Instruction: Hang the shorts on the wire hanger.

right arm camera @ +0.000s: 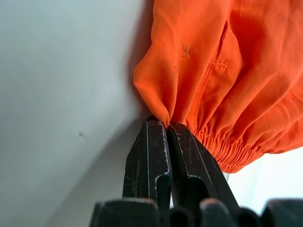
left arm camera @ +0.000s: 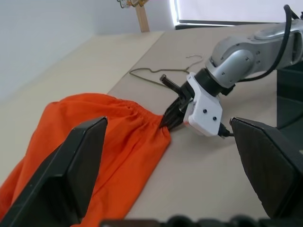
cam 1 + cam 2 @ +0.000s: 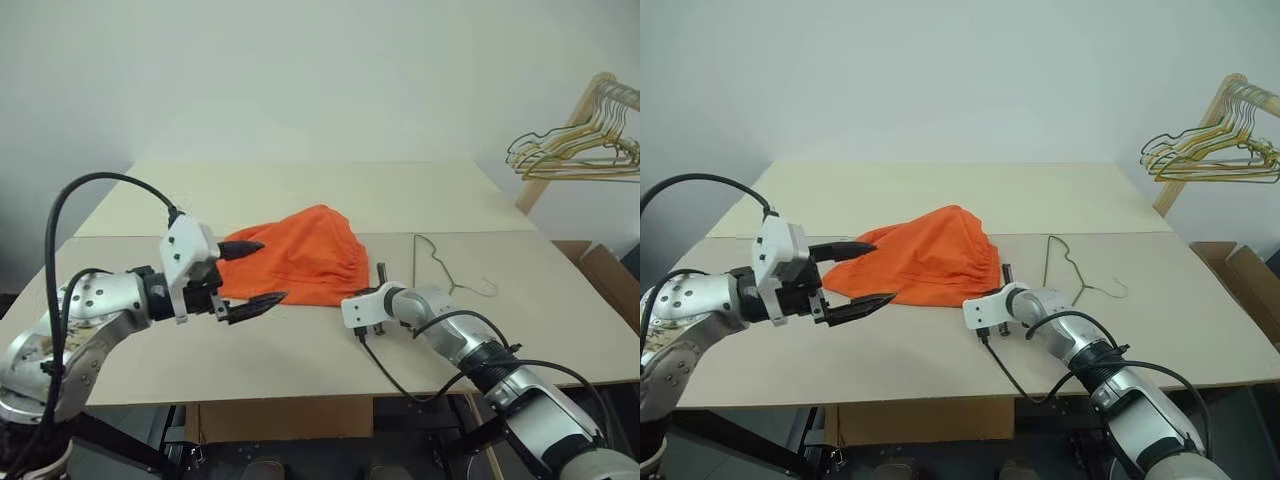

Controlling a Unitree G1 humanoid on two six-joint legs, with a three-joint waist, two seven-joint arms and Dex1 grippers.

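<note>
Right end effector (image 1: 166,130) pinches the shorts (image 3: 300,255) at mid-frame; left end effector (image 3: 255,273) gapes empty. Wire hanger (image 3: 440,262), right of centre, lies untouched; hanging remains.

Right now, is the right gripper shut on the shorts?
Yes. The right gripper is shut, its fingers pinching the shorts at the waistband corner.

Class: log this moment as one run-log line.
right gripper: shut on shorts waistband | left gripper: open, above table | wire hanger: flat, untouched
</note>
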